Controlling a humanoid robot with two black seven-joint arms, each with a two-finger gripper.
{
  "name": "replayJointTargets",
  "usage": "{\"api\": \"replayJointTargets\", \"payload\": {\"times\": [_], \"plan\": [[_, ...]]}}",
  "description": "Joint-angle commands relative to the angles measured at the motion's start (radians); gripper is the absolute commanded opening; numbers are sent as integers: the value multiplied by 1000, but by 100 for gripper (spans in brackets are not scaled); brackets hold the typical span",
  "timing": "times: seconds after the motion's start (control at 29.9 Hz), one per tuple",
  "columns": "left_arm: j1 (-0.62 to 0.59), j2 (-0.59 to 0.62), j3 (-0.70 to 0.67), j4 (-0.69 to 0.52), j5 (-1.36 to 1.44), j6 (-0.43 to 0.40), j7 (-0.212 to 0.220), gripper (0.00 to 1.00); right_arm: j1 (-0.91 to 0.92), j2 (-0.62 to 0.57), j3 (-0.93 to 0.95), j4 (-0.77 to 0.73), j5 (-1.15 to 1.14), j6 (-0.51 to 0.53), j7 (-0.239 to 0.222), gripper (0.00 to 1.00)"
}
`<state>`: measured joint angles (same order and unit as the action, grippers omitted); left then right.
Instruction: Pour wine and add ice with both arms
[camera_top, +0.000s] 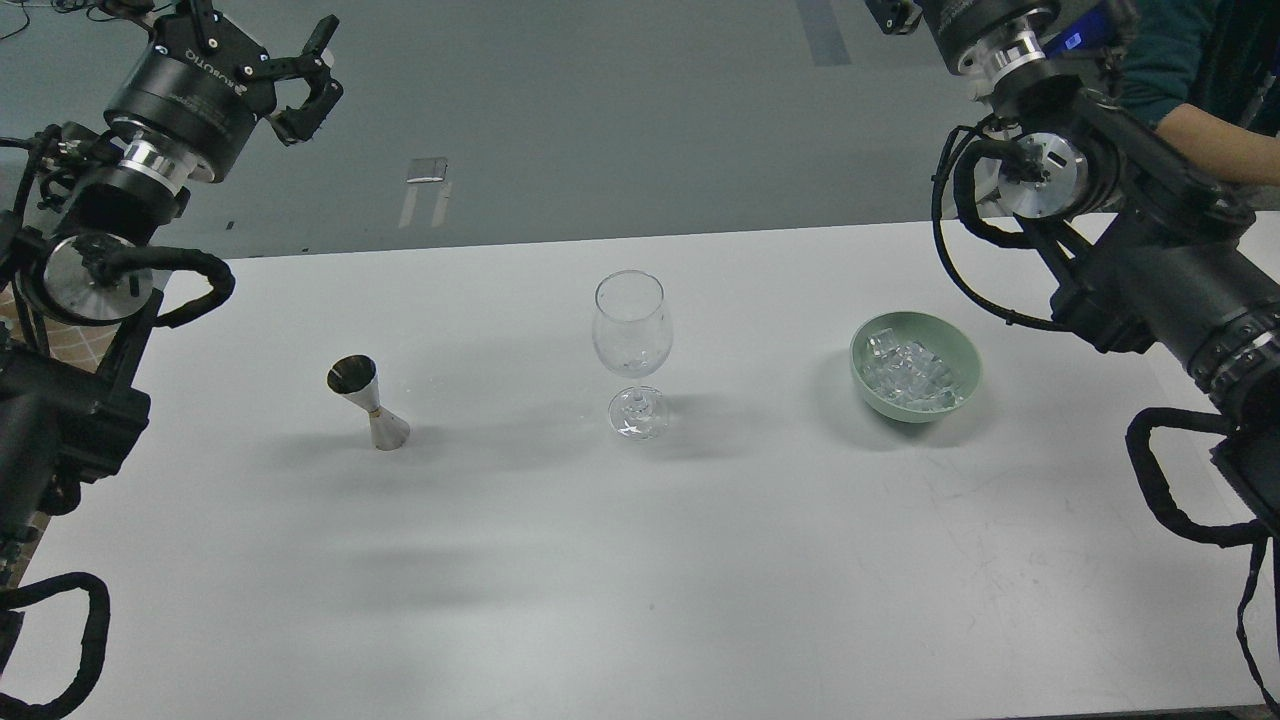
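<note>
A clear stemmed wine glass (631, 335) stands upright and looks empty at the table's middle. To its left a silver double-cone jigger (368, 402) stands upright; no wine shows in it from here. Right of the glass, a pale green bowl (868, 352) holds the ice (912, 372), a heap of small clear cubes. My left gripper (318, 76) hangs open and empty high at the top left, beyond the table's far edge. My right arm (1120, 210) comes in from the right. Its gripper end (893, 12) is cut by the top edge, so its fingers are hidden.
The white table (640, 580) spreads wide in front of the three objects. A person's forearm (1215, 140) shows at the far right behind my right arm. Grey floor lies beyond the table's far edge.
</note>
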<state>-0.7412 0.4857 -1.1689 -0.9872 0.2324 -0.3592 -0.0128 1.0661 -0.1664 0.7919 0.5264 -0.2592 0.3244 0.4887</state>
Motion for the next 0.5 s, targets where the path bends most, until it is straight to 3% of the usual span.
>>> {"api": "replayJointTargets", "payload": {"times": [0.0, 0.47], "plan": [[-6, -2, 0, 25, -1, 0, -1, 98, -29, -1, 20, 7, 0, -1, 0, 100], [-40, -4, -23, 78, -5, 17, -4, 98, 6, -8, 47, 20, -3, -10, 0, 100]]}}
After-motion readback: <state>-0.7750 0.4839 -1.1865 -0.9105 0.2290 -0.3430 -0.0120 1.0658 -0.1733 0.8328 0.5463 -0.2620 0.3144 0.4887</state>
